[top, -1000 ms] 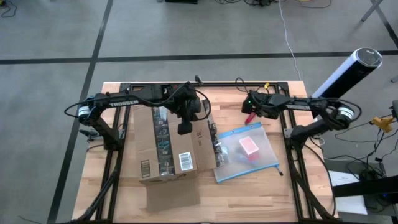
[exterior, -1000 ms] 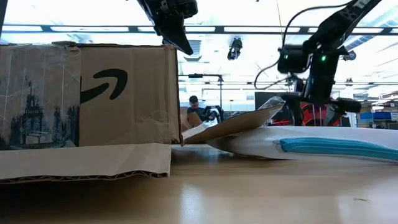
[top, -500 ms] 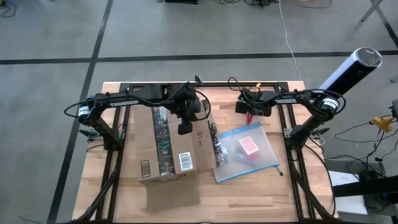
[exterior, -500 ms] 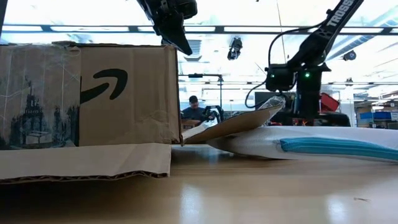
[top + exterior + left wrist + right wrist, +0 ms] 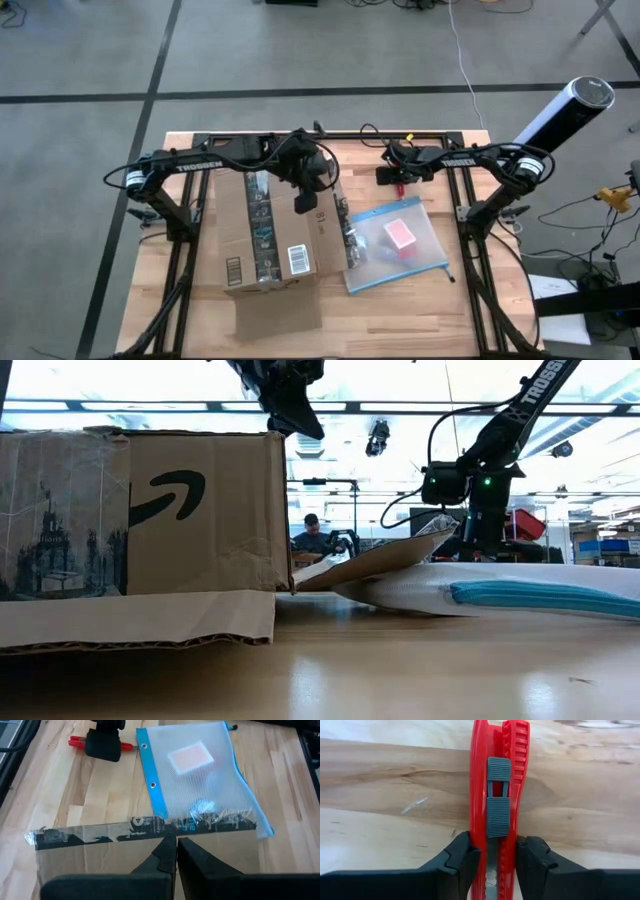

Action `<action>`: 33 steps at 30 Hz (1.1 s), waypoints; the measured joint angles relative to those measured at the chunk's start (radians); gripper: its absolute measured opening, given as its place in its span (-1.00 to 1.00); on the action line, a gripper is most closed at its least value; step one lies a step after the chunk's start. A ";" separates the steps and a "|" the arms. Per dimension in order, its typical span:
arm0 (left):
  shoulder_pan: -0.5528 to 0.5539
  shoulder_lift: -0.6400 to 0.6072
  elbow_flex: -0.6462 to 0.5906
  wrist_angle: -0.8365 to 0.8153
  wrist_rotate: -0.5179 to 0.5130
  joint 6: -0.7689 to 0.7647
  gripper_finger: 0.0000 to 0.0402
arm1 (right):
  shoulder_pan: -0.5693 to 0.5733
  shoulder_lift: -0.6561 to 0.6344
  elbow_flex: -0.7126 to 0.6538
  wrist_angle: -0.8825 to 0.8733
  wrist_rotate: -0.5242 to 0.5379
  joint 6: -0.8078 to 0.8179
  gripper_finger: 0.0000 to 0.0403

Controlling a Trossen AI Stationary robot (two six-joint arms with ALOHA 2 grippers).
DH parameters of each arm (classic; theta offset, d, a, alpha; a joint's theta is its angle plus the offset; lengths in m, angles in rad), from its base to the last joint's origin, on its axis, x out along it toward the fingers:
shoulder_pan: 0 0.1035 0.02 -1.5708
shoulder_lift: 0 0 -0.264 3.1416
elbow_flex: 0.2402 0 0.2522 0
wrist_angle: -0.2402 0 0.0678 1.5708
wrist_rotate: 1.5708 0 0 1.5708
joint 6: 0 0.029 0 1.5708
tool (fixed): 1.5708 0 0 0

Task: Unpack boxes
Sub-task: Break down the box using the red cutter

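The brown cardboard box (image 5: 280,235) stands left of the table's middle, its flaps spread on the wood, with clear tape and a barcode label on top. My left gripper (image 5: 303,200) hovers shut just above the box's far right top edge (image 5: 145,827). Beside the box lies a clear pouch (image 5: 398,240) with a blue edge, and a box flap (image 5: 375,560) leans on it. My right gripper (image 5: 398,180) is down at the far side of the table, shut on a small red tool (image 5: 497,795). My right gripper pinches the red tool between its two fingers (image 5: 462,862), one on each long side (image 5: 476,845), just behind the grey slider (image 5: 498,810). The fingers point down and lie across the tool. The tool lies flat on the wooden table.
A flap of the box lies by the near edge. The pouch holds a pink card (image 5: 400,235). A white cylinder (image 5: 560,115) stands beyond the table's right edge. Black frame rails (image 5: 470,270) run along both sides. A person (image 5: 312,538) sits far behind.
My right gripper has gone down and a little toward the table's left edge, onto the red tool. My left gripper has shifted slightly toward the right over the box's edge. The box and pouch have stayed put.
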 joint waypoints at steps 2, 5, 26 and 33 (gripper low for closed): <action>0.000 0.000 0.000 0.006 0.000 -0.007 -1.00 | 0.000 -0.006 -0.001 0.004 -0.017 -0.009 -0.51; 0.000 0.000 0.000 0.008 0.000 -0.012 -1.00 | 0.002 -0.031 -0.003 0.022 -0.067 -0.027 -0.55; 0.035 0.000 -0.032 0.236 0.267 -0.071 -0.39 | 0.118 -0.363 -0.003 0.498 -0.544 -0.098 -0.98; 0.093 -0.003 -0.165 0.482 0.394 -0.233 0.29 | 0.232 -0.355 -0.001 0.767 -0.573 -0.015 -0.98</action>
